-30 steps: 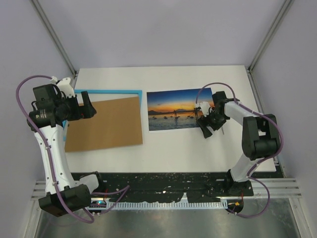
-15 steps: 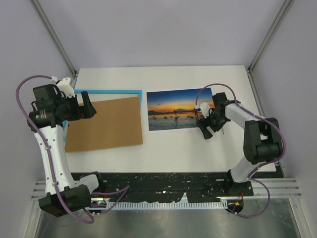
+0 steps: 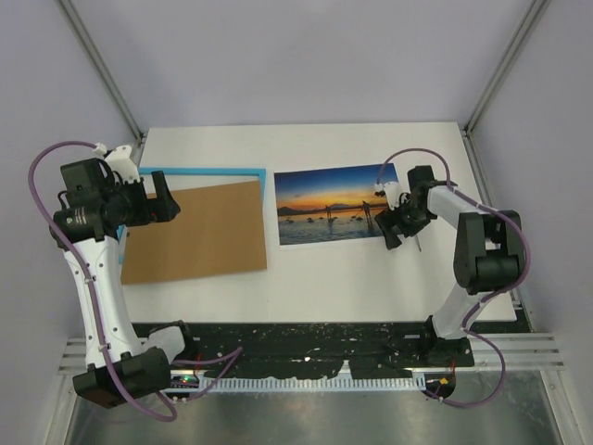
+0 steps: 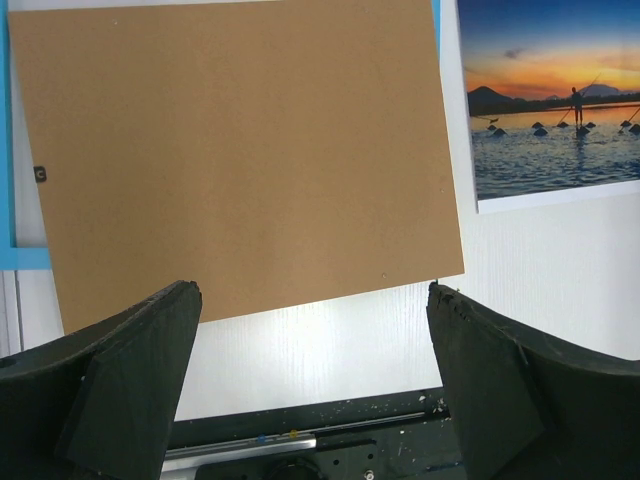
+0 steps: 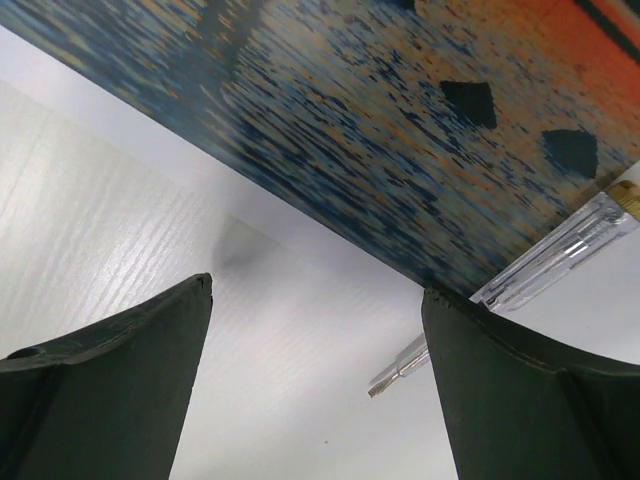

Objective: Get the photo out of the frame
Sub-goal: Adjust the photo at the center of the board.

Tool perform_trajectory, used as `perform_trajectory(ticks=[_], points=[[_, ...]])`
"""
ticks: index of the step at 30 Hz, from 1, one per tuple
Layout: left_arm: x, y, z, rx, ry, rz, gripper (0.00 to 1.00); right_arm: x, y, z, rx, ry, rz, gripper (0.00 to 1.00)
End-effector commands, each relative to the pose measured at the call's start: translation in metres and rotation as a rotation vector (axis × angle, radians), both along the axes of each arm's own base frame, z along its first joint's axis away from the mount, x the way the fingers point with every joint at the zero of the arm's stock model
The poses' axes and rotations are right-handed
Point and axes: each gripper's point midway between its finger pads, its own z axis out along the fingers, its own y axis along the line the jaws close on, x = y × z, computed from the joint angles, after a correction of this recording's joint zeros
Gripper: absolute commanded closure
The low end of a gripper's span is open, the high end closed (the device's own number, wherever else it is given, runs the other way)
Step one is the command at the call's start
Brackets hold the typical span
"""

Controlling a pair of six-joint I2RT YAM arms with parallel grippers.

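The photo, a sunset print with a white border, lies flat on the white table right of centre, out of the frame. It also shows in the left wrist view and the right wrist view. The light-blue frame lies at the left, mostly covered by the brown backing board; only thin blue strips show in the left wrist view. My left gripper hovers open and empty over the board's left part. My right gripper is open and empty at the photo's right lower corner.
A clear-handled screwdriver lies on the table beside the photo's right edge, close to my right fingers, and shows faintly in the top view. The black base rail runs along the table's near edge. Walls close in the table on both sides.
My right gripper has shifted slightly towards the far side along the photo's right edge. The left arm, board, frame and photo have not moved.
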Motion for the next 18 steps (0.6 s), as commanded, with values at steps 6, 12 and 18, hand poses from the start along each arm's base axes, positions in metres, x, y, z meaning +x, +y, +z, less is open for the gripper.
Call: perform_trajectory(ticks=[6,12,18], points=[[0.0,0.0,0.024,0.035,-0.087,-0.006,0.0,0.031,-0.031,0.006,-0.012,-0.088,-0.116,0.1],[-0.001,-0.001,0.025,0.033,-0.09,-0.006,0.0,0.031,-0.037,0.012,-0.006,-0.102,-0.139,0.1],[-0.003,-0.002,0.028,0.036,-0.096,-0.007,0.0,0.026,-0.013,0.028,0.11,-0.101,-0.093,0.1]])
